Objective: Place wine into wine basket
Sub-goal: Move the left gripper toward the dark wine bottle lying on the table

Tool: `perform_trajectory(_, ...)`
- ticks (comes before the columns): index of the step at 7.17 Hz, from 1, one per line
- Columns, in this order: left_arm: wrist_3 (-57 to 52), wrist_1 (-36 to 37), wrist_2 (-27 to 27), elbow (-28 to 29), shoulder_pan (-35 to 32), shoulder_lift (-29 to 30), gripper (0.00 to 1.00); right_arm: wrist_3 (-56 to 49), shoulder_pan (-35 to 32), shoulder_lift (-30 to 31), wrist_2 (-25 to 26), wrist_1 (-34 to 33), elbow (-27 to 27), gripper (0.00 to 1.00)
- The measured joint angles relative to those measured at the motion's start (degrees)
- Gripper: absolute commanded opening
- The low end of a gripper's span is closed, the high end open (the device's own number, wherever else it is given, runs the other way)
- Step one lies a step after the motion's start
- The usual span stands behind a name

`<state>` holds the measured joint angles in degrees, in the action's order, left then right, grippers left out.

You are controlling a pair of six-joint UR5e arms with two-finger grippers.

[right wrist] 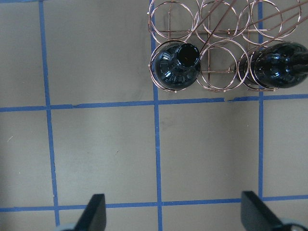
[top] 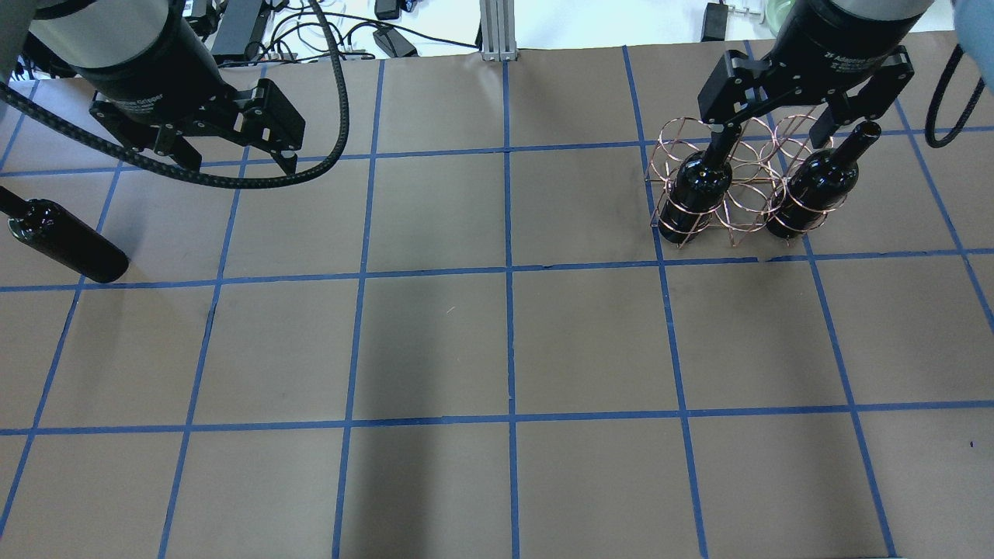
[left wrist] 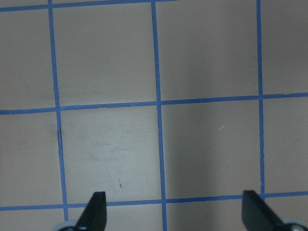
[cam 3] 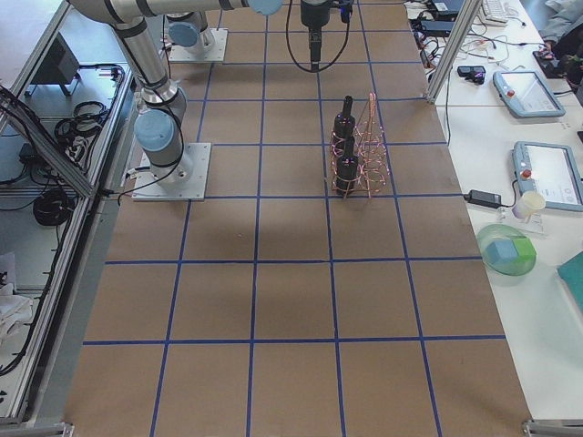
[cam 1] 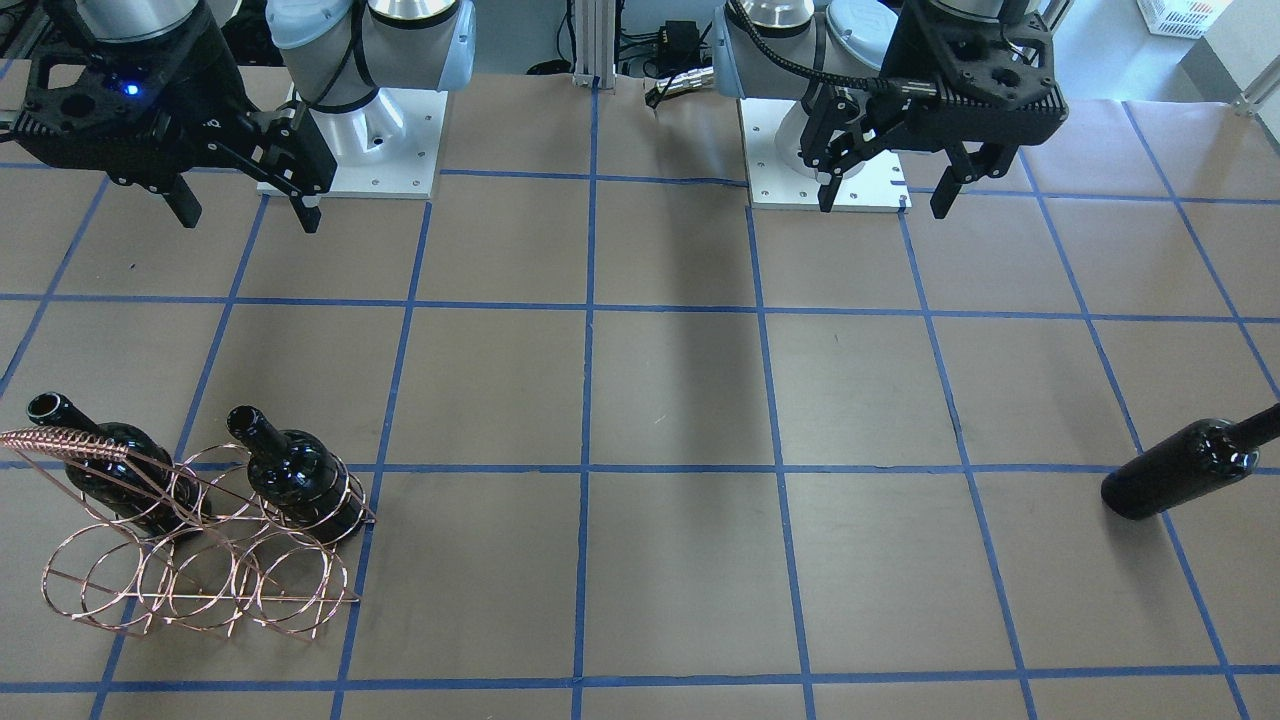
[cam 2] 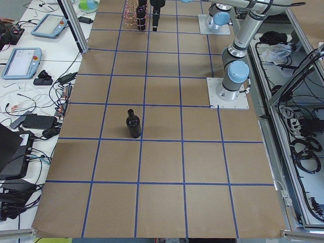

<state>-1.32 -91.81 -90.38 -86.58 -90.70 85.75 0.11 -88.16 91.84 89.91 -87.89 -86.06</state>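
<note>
The copper wire wine basket (cam 1: 70, 441) (top: 736, 203) (right wrist: 216, 88) stands on the table on my right side. Two near-black wine bottles (cam 1: 300, 480) (cam 1: 110, 470) stand upright in its two outer rings, with an open ring between them; both show in the right wrist view (right wrist: 175, 67) (right wrist: 276, 67). A third wine bottle (cam 1: 1180, 470) (top: 66, 241) (cam 2: 133, 124) stands alone on my far left. My left gripper (cam 1: 885, 195) (top: 233, 155) (left wrist: 175, 211) is open and empty, high above the table. My right gripper (cam 1: 250, 215) (top: 776, 128) (right wrist: 173, 211) is open and empty, high above and just robot-side of the basket.
Brown paper with a blue tape grid covers the table (top: 505, 349). The arm bases (cam 1: 350, 150) (cam 1: 830, 170) sit on white plates at the robot's edge. A metal post (top: 497, 31) and cables stand at the far edge; a bench beyond it holds tablets (cam 3: 524, 91).
</note>
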Motion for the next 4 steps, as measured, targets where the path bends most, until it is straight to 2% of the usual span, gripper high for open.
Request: perform_trajectory(4,0.06,-0.13,0.41,0.24,2.24,-0.37,1.00,-0.15,0.00,0.01,0.14,0.00,0.01,1.00)
